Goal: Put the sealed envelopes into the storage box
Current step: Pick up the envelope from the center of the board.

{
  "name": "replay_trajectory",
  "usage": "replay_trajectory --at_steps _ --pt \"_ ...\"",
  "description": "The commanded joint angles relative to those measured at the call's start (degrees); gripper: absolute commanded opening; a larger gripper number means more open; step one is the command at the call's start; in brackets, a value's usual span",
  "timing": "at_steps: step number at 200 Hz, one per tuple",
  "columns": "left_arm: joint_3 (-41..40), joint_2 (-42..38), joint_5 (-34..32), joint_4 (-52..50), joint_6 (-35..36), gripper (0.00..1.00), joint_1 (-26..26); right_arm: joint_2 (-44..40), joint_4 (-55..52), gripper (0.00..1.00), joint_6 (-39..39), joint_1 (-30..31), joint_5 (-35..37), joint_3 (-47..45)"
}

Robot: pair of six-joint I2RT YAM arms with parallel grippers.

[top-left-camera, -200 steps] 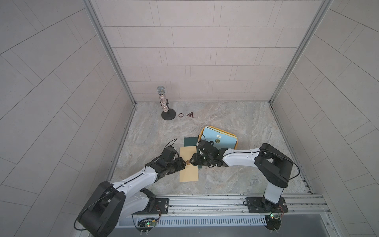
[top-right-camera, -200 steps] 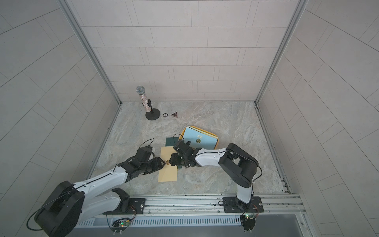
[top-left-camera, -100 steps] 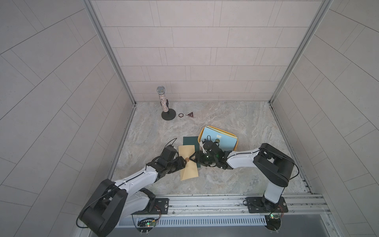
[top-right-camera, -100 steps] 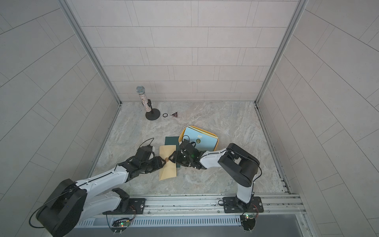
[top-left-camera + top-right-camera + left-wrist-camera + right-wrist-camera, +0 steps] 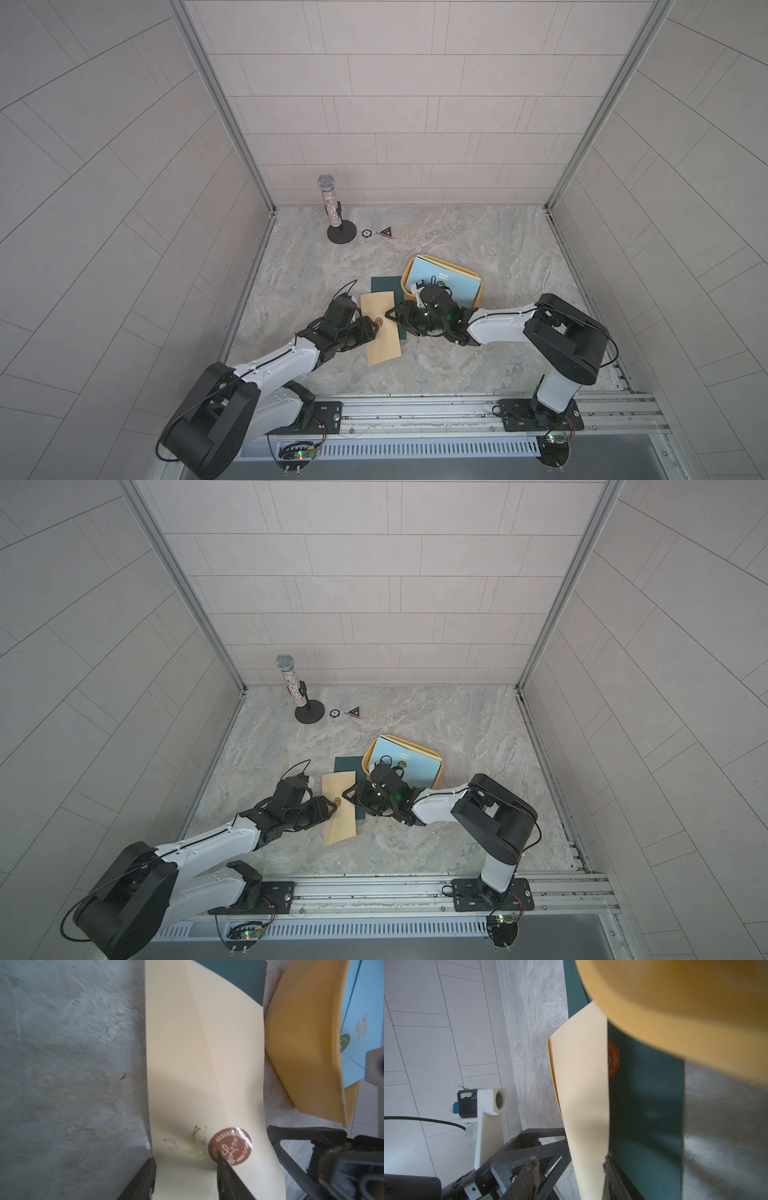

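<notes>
Near the front edge of the table (image 5: 498, 249), the cream envelope (image 5: 380, 328) is seen bowed and tilted, partly over the dark green envelope (image 5: 386, 284). The left gripper (image 5: 185, 1159) is spread, fingertips by the brown seal (image 5: 229, 1146); contact can't be told. The right gripper (image 5: 572, 1159) is spread too, the cream envelope's edge between the jaws, against one finger. The storage box (image 5: 405, 280) is set just beside, the light blue envelope (image 5: 453, 282) inside.

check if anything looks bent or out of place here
The cream envelope stands out: it is bowed instead of flat, with the left pincer and right pincer at it from opposite sides, and it partly covers the dark green envelope beside the storage box. Nothing looks torn or spilled.
</notes>
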Motion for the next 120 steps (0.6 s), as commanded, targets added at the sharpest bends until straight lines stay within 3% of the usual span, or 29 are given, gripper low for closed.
replay_trajectory --at_steps 1,78,120 --pt "-2.64 2.88 1.72 -3.21 0.12 0.53 -0.49 -1.98 5.88 0.54 1.4 1.57 -5.67 0.25" --pt "-2.83 5.66 1.45 -2.25 1.27 0.52 -0.53 -4.02 6.09 0.51 1.04 1.57 -6.75 1.15" --pt "-2.62 5.34 1.49 -2.38 1.27 0.52 -0.47 -4.75 -1.1 0.51 -3.45 1.57 -5.88 1.95"
